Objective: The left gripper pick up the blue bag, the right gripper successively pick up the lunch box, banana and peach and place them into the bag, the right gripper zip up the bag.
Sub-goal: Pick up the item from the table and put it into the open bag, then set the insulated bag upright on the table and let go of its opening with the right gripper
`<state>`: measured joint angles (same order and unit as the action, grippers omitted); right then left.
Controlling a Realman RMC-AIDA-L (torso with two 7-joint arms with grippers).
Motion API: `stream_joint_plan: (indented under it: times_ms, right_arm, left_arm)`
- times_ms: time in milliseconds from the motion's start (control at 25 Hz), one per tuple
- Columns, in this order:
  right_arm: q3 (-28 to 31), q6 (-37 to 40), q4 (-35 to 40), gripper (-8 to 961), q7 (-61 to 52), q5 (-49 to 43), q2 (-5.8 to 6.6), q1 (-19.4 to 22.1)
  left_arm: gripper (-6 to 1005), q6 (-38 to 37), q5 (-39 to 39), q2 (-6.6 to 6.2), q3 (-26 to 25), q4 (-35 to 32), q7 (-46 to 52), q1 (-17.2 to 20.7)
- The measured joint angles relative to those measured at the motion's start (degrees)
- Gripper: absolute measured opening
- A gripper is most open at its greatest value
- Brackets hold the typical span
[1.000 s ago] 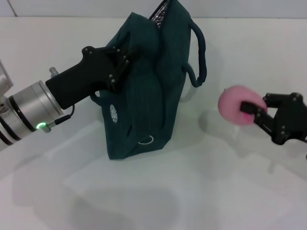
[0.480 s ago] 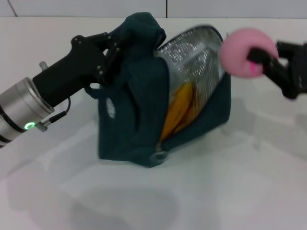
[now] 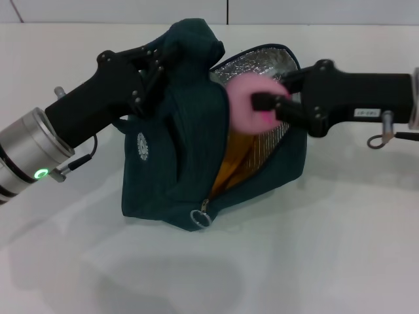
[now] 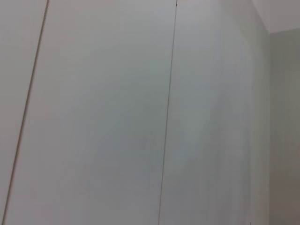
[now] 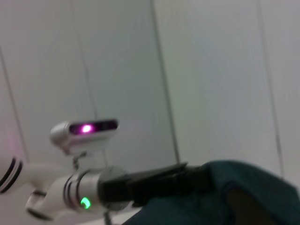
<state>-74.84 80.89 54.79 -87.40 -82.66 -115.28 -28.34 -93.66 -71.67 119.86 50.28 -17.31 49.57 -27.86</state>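
Your right hand [image 3: 262, 108] is clamped on the peach [image 3: 247, 103], holding it just inside the open mouth of the blue bag [image 3: 183, 157], directly above the banana [image 3: 237, 163]. Beyond it, your left hand [image 3: 154, 65] grips the bag's top fabric, apparently keeping the mouth gaping and the bag steady on the bench [image 3: 314, 261] for the drop.

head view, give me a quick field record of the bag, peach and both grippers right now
bag: blue bag on the table, mouth open, silver lining showing
left gripper: shut on the bag's top edge
right gripper: shut on the peach
peach: pink, at the bag's mouth, not released
banana: yellow, inside the bag
zip: undone, pull hangs at the lower end
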Motion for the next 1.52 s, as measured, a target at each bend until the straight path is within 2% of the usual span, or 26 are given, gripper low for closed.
stream_joint_plan:
  times_ms: [200, 480, 760, 840, 1040, 1240, 1520]
  right_arm:
    - [-3.08, -1.67, 2.03, 130, -0.99, -2.8, -0.03, -0.68]
    - [-6.11, -5.49, 2.89, 282, -3.24, -7.13, -0.09, -2.38]
    - [-5.84, -6.62, 3.0, 420, -3.18, -6.01, -0.41, -2.03]
    - [-5.73, -6.65, 3.09, 460, -2.21, -3.98, -0.41, -1.1]
    - [-3.74, -5.51, 3.18, 652, 1.39, 0.56, -0.2, 1.99]
    - [0.83, -0.43, 3.48, 644, 2.63, 0.63, 0.1, 5.66]
    - [10.67, 8.37, 3.3, 634, 4.54, -1.46, 0.31, 13.48]
  left_arm:
    - [41, 0.21, 0.09, -0.02, 0.0, 0.34, 0.0, -0.16]
    - [41, 0.29, 0.08, -0.06, 0.0, 0.35, 0.0, -0.4]
    - [41, 0.39, 0.07, -0.07, 0.08, 0.35, 0.0, -0.53]
    - [41, 0.42, 0.07, -0.07, 0.09, 0.34, 0.0, -0.53]
    - [41, 0.49, 0.07, -0.07, 0.09, 0.34, -0.01, -0.49]
    - [41, 0.51, 0.07, -0.06, 0.08, 0.34, -0.09, -0.27]
    - [42, 0.6, 0.02, -0.12, 0.08, 0.34, -0.32, 0.0]
